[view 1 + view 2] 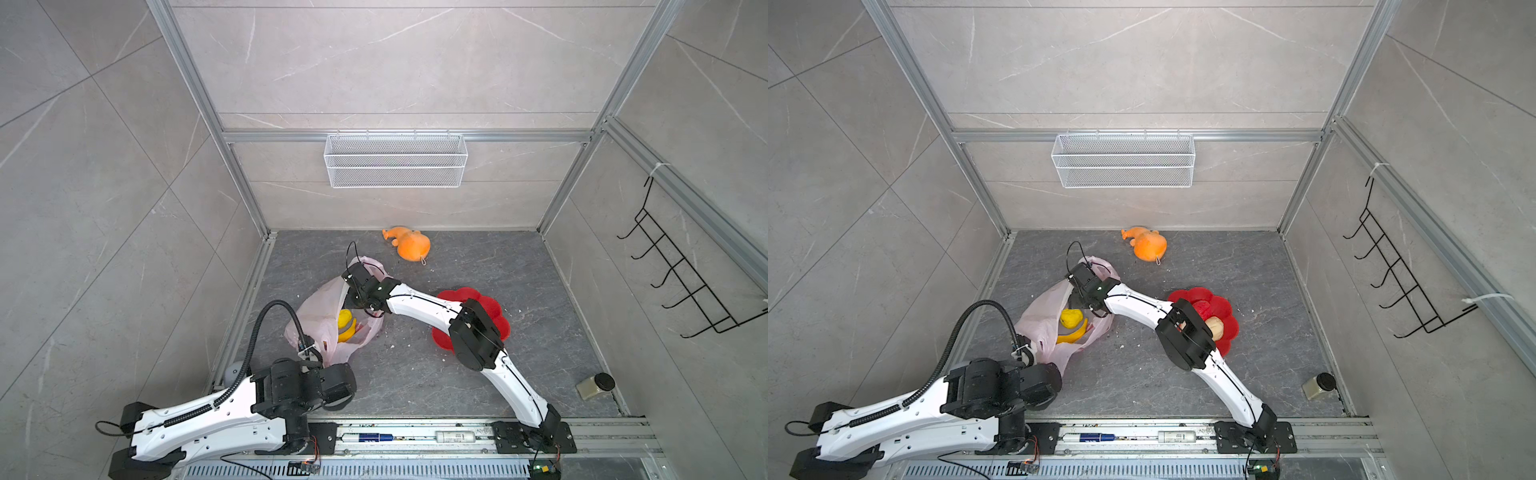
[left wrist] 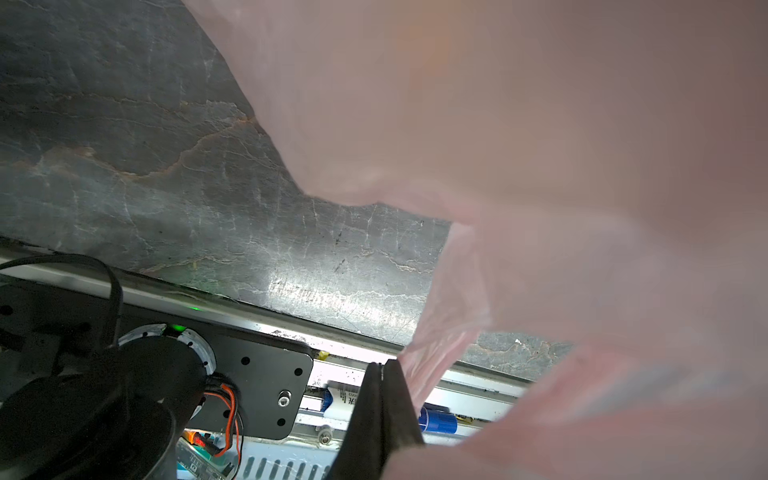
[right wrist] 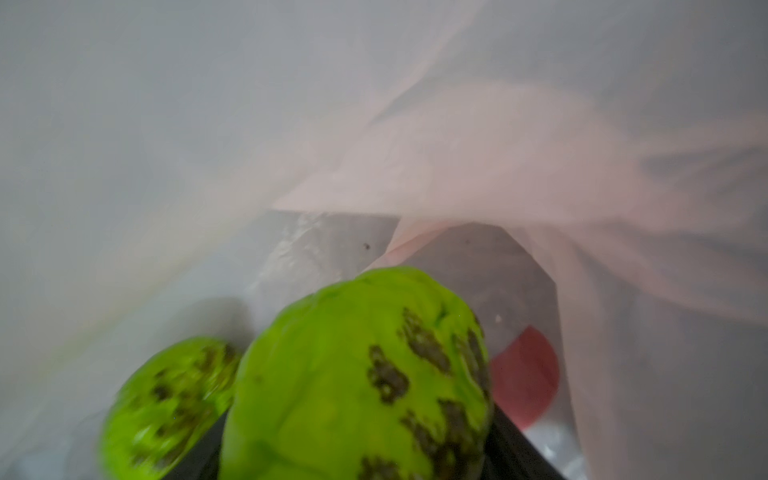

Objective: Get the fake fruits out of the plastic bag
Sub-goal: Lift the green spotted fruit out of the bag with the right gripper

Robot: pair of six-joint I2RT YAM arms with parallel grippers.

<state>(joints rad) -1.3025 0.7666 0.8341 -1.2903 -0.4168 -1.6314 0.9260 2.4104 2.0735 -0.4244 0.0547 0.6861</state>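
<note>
The pale-pink plastic bag [image 1: 328, 316] [image 1: 1050, 320] lies at the floor's left in both top views. A yellow ball [image 1: 345, 319] and a banana [image 1: 1073, 336] show through its mouth. My left gripper [image 2: 380, 366] is shut, pinching the bag's film [image 2: 540, 166] at the near edge. My right gripper [image 3: 357, 436] reaches into the bag from the far side and is shut on a bumpy green fruit [image 3: 357, 374]; black fingers [image 3: 515, 449] flank it. More green bumpy surface [image 3: 166, 403] shows beside it. A beige fruit lies on the red plate [image 1: 1225, 309].
An orange plush toy [image 1: 409, 245] lies near the back wall. A small jar [image 1: 594, 386] lies at the near right corner. A white wire basket [image 1: 395, 160] hangs on the back wall and a black hook rack [image 1: 681, 270] on the right wall.
</note>
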